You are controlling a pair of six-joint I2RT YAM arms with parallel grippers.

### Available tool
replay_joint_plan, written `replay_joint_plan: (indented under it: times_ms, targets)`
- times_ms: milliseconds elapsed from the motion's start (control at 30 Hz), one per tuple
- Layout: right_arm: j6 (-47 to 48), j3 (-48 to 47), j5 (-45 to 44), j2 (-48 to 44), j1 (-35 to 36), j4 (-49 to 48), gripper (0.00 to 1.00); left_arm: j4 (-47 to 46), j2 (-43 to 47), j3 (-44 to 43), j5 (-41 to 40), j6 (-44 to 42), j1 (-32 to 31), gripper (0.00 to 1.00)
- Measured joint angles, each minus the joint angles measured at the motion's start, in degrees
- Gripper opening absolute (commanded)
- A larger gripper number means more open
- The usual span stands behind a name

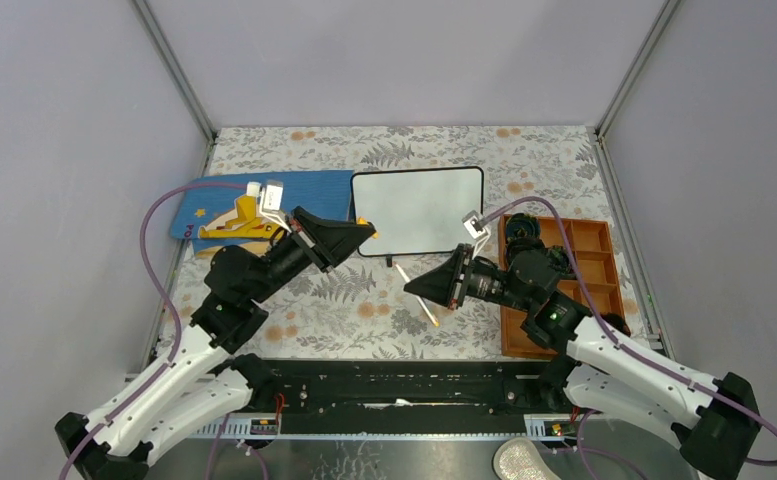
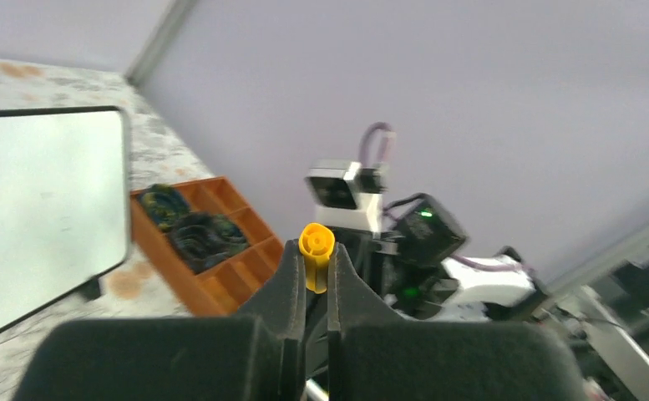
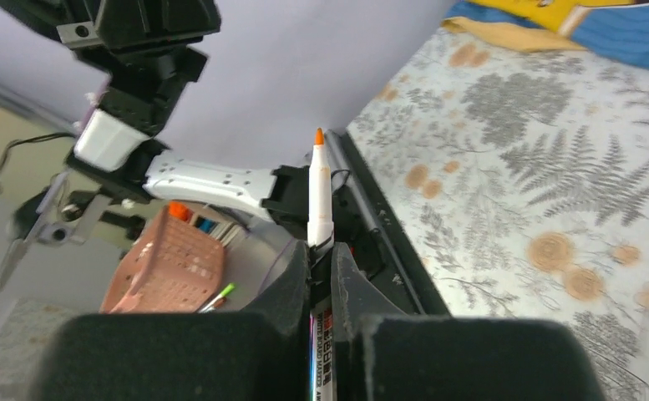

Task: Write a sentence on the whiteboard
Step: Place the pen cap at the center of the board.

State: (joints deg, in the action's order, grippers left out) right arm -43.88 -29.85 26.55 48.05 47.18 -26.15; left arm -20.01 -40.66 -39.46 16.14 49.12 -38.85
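From the top camera: the whiteboard (image 1: 419, 208) lies flat around the middle of the flowery worktop (image 1: 364, 310), toward the back. It sits between a blue mat (image 1: 204, 200) with a yellow plane on its left and a wooden tray (image 1: 604, 262) on its right. The board's face looks plain glossy white from here. The left hand (image 1: 367, 232) is right at the board's left edge, pinched on a little yellow cap (image 1: 365, 222). I can't tell if it's touching the frame. The right hand (image 1: 411, 289) is just in front of the board's near edge, clamped on a white marker (image 1: 427, 311) that crosses its fingertips, orange end toward the arms.

Left wrist camera: the fingers (image 2: 291, 284) are squeezed together on the cap (image 2: 316, 255), which pokes out with its hollow end showing. The whiteboard (image 2: 37, 209) fills the left side, again just white. The tray (image 2: 220, 280) is beyond it with dark coiled stuff in the far compartments, and the other arm is blurry behind that.

Right wrist camera: the fingers (image 3: 291, 288) are shut tight on the marker (image 3: 319, 196), which stands straight up between them with its orange tip bare. The worktop (image 3: 555, 184) is off to the right, with a corner of the mat (image 3: 630, 29) at the top. Down past the worktop's edge there's a pinkish basket (image 3: 170, 267) with a few pens in it.
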Motion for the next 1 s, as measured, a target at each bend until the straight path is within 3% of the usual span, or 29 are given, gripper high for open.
replay_joint_plan:
  times_ms: [200,367,467,600,1000]
  targets:
    - [7.5,-4.35,-13.79,-5.46,-0.04,16.59,0.0,17.07,-0.11,-2.99,-14.27,-5.25,0.02,0.0]
    - [11.67,-7.58,-26.14,-6.19,-0.09,28.09,0.0,34.23,-9.25,-4.55,-27.23,-6.54,0.04,0.0]
    - [12.5,-7.58,-30.14,-4.92,-0.09,32.5,0.0,38.91,-14.99,-3.74,-29.51,-6.58,0.04,0.0]
    - [13.18,-7.5,-32.81,-4.39,-0.09,35.56,0.0,42.18,-22.73,-2.82,-30.58,-6.62,0.04,0.04]
    - [15.74,-6.93,-33.68,-3.65,-0.09,37.53,0.0,42.18,-39.5,-2.73,-29.42,-7.04,0.52,0.04]
